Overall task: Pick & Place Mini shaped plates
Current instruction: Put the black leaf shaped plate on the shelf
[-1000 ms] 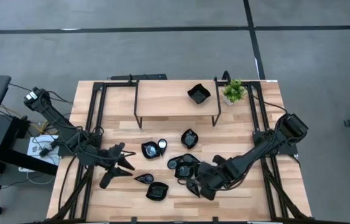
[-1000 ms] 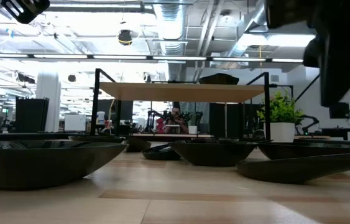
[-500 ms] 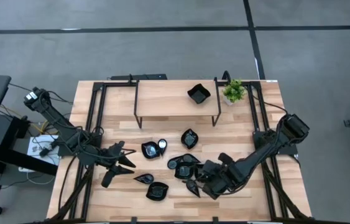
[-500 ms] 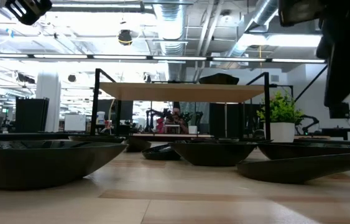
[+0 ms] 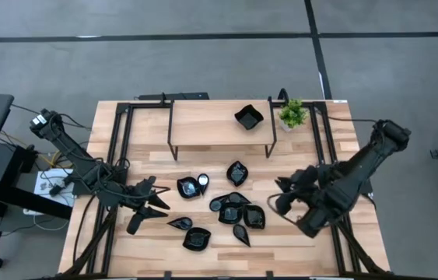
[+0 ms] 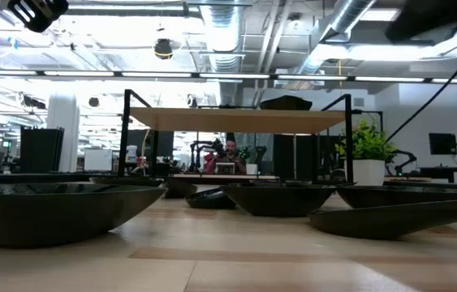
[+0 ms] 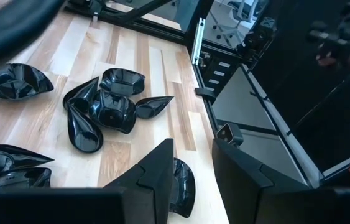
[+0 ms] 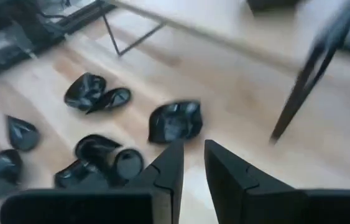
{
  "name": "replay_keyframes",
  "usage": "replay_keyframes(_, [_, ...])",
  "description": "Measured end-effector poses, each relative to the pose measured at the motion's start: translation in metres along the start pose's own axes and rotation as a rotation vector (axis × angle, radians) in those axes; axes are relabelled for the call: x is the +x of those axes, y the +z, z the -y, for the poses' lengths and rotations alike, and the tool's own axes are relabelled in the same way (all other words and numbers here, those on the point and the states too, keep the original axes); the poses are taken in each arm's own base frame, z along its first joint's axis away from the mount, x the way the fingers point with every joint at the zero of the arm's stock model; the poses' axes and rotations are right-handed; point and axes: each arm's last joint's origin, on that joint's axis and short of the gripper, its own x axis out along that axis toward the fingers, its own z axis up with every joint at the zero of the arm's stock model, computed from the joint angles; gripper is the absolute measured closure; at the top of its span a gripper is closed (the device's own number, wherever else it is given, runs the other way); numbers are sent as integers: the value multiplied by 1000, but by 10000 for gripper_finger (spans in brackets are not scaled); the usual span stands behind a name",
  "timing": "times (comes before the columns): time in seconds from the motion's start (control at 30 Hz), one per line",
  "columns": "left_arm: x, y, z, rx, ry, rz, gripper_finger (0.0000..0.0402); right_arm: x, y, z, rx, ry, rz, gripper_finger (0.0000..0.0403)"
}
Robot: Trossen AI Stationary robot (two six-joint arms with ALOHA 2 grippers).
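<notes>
While one mini plate (image 5: 248, 117) sits on the shelf (image 5: 203, 124) at 12 o'clock, the loose plates (image 5: 234, 214) wait mid-tabletop (image 5: 296, 249); right pincer (image 8: 190, 163) narrowly parted, empty; left pincer (image 7: 191, 171) parted, empty.

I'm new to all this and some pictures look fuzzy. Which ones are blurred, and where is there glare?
Right wrist view: smeared throughout, plates and shelf leg soft. Left wrist view: crisp, with highlights on the glossy plates. Low view: near dishes loom large, ceiling lights glare white. High view: even light, the right arm slightly blurred.
</notes>
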Motion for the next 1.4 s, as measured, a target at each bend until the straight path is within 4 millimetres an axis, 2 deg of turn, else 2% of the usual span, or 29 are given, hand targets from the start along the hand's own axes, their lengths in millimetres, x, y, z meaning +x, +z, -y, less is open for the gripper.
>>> replay_keyframes(0.1, [0,0,0,-5,0,0,289,6,-27,7,181,46,-113,342])
replay_keyframes(0.17, [0,0,0,-10,-1,1,289,11,-40,4,246,74,-211,342])
replay_keyframes(0.23, [0,0,0,-10,-1,1,289,14,-47,-3,234,100,-279,342])
replay_keyframes(0.4, [0,0,0,-13,-2,2,289,27,-61,-22,239,145,-305,333])
replay_keyframes(0.73, [0,0,0,-13,-2,2,289,52,-103,-44,315,133,-427,271])
replay_keyframes(1.03, [0,0,0,-13,-2,2,289,62,-117,-50,325,127,-455,264])
replay_keyframes(1.4, [0,0,0,-13,-3,3,289,58,-112,-48,323,126,-476,269])
